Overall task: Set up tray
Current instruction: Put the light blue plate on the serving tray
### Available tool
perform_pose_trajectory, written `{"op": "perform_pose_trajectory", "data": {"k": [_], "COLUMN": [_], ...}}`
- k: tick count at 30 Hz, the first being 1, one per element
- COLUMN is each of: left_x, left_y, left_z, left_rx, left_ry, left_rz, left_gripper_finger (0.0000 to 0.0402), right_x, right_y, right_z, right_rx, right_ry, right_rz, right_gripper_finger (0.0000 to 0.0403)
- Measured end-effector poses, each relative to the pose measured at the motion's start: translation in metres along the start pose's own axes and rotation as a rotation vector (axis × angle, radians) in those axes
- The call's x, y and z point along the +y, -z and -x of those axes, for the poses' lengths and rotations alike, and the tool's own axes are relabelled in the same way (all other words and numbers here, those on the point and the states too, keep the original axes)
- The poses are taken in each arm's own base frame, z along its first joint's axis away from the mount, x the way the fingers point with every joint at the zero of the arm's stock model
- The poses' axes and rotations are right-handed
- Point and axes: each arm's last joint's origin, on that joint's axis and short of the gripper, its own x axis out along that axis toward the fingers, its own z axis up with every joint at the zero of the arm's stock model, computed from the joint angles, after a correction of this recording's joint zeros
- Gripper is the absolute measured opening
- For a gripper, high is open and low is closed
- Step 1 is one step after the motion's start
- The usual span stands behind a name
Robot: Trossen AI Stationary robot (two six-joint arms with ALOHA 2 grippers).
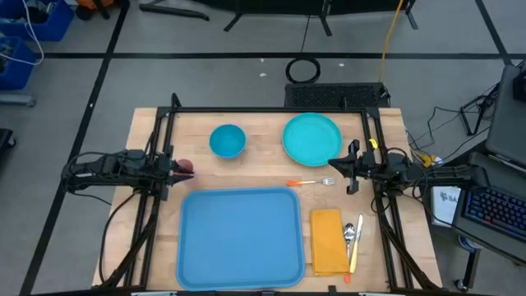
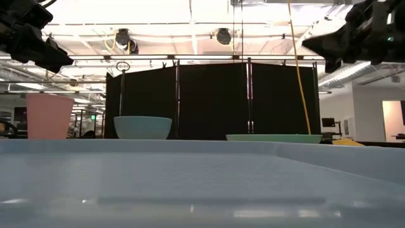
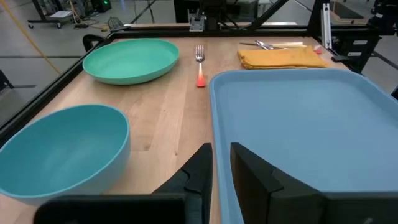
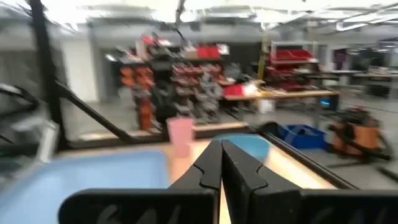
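High view: I see the tray (image 1: 239, 237) lying bare on the table (image 1: 263, 168), nearest the front edge. The bowl (image 1: 227, 141) and plate (image 1: 312, 138) sit beyond the tray; the fork (image 1: 310, 182) lies between plate and tray; the napkin (image 1: 328, 240), with a spoon (image 1: 348, 233) beside it, lies just beside the tray. The left gripper (image 1: 174, 167) hovers off the tray's far left corner, fingers narrow with a slim gap. The right gripper (image 1: 339, 167) hovers near the fork, fingers shut. I judge that loading is not begun; next I must open a gripper and descend on a first item.
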Motion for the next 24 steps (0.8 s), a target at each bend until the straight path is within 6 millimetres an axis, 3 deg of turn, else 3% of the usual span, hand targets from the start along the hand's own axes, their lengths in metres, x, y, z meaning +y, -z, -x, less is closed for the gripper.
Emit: {"op": "perform_pose_trajectory", "data": {"k": [10, 24], "left_x": [0.0, 0.0], "left_y": [0.0, 0.0], "left_z": [0.0, 0.0], "left_rx": [0.0, 0.0], "left_ry": [0.0, 0.0], "left_rz": [0.0, 0.026], "left_gripper_finger": [0.0061, 0.0061], "right_x": [-0.002, 0.008], "right_y": [-0.003, 0.008], "right_z": [-0.02, -0.049], "right_rx": [0.142, 0.208], "right_ry": [0.162, 0.129], "right_rz": [0.034, -0.025], "right_gripper_finger": [0.0011, 0.0101]}}
